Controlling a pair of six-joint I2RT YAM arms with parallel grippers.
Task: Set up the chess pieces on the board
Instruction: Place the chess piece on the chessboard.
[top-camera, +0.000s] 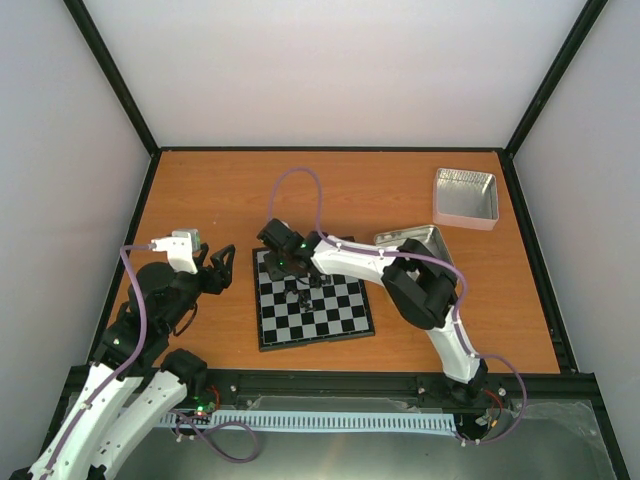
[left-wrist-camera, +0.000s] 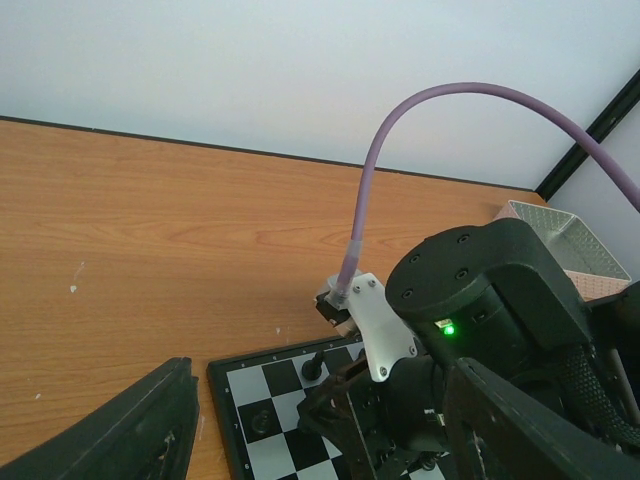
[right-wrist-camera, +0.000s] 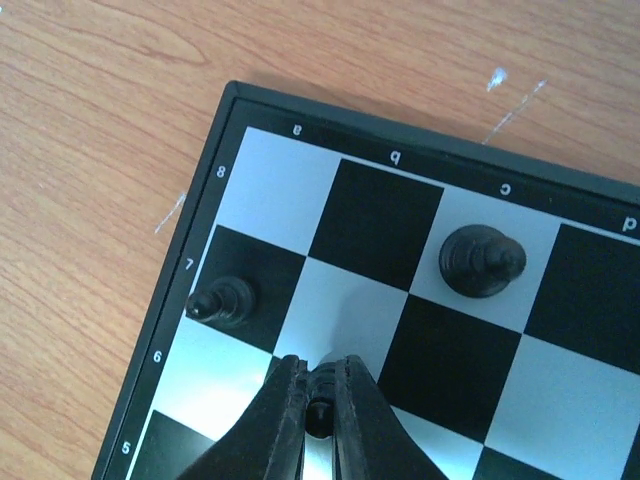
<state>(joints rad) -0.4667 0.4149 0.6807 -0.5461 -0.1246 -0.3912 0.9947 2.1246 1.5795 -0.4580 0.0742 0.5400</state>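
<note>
- Right hand is clenched on a tiny black piece. The jaws are almost together and the piece just peeks out between the fingertips.
- It hangs low over the board, near the corner marked "8" and "a", around rows 6 and 7. I cannot tell exactly which square it is over, or whether the piece touches down.
- Pawn sits on the dark square beside the "7" label, in the edge column, just left of the fingers.
- Bigger piece stands on the light square under the "c", in the edge row, apart from both the pawn and the hand.
- From above, the right arm reaches in from the right and dips over the board's far-left part.
- The board lies flat on the counter, about mid-width and slightly skewed.
- Left hand is released, its fingers spread wide and holding nothing, just beside the board's far-left corner.
- Its own camera looks across that corner at the right wrist, where a green light glows.
- One tin rests at the counter's far right. A second tin lies nearer the board, partly hidden behind the right arm.
</note>
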